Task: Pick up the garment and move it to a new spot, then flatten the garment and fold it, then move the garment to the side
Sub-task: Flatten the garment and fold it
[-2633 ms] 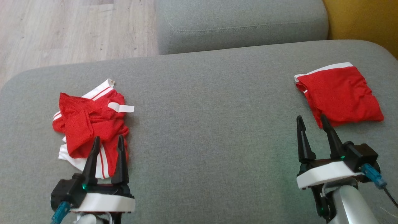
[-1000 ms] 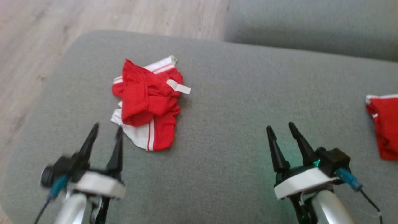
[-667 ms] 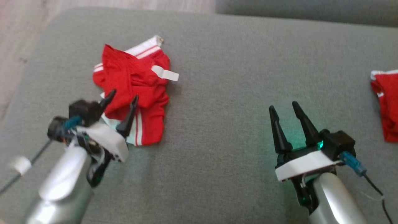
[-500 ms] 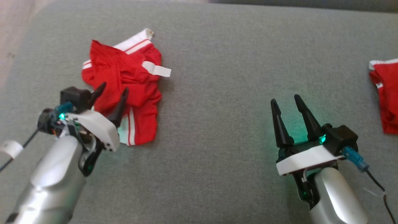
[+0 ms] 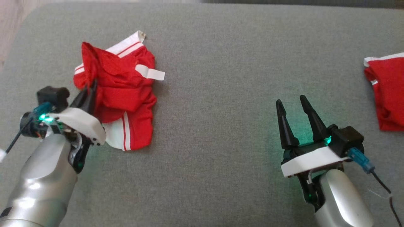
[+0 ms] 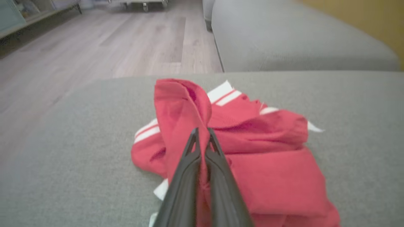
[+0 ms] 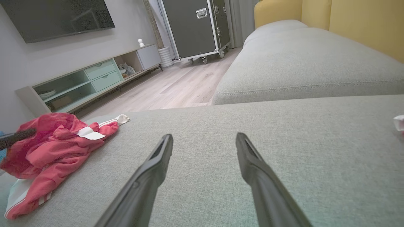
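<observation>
— Grey sofa seat (image 5: 221, 78) lay under our 2 arms, with pale wooden floor (image 6: 94, 47) past its far left edge. Where did we see the garment?

— We saw the crumpled garment (image 5: 123, 91), red with white bands, lying on the left part of the seat, a white strip (image 5: 151, 73) poking out toward the right.

— And our left gripper (image 6: 201, 130)?

— Its 2 dark fingers (image 6: 189, 176) were pressed together on a raised red fold at the garment's left side. From the wrist view we saw cloth pinched between them. The rest of the garment rested on the seat.

— What of our right gripper (image 5: 291, 100)?

— It hung over bare seat on the right, well apart from the garment, its 2 fingers spread with nothing between them.

— Anything else we noted?

— A 2nd red piece (image 5: 383, 91) with white edging lay at the right edge of the seat, right of the right gripper and apart from it. Beyond our seat we saw 1 more grey cushion (image 7: 309, 60) with a yellow backrest (image 7: 363, 25) behind it. Across the floor stood a low cabinet (image 7: 79, 82) and a black wheeled case (image 7: 195, 28).
</observation>
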Available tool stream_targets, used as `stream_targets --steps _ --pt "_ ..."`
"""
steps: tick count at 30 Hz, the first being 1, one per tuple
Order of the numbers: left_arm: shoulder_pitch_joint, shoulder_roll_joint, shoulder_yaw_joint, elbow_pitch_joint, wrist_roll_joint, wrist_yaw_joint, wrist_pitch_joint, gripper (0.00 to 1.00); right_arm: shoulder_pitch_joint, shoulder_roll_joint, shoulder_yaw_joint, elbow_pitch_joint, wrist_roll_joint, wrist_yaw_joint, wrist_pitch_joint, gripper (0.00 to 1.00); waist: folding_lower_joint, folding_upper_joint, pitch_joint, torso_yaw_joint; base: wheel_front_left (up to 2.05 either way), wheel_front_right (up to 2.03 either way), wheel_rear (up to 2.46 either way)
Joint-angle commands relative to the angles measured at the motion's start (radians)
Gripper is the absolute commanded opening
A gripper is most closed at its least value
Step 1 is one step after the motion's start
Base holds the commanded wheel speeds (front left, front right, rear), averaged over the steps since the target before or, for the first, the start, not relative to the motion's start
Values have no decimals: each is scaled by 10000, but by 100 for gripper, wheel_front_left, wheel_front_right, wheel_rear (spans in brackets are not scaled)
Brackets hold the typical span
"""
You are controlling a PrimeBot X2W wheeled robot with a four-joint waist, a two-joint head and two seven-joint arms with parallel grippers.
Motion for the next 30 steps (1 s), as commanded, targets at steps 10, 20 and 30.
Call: stream_targets --steps 10,20,30 --pt "295 925 2082 -2559 -569 162 -1615 0 251 7 469 -30 350 -9 -107 100 0 0 -1486 -107 0 0 0" --pt "741 1215 3228 -6058 1 417 -1501 0 255 7 738 -58 724 -9 -107 100 0 0 -1760 -893 0 0 0" --pt "-1231 629 1478 -7048 622 199 -237 0 -167 7 757 -359 1137 -9 -107 100 0 0 -1091 -2386 0 0 0"
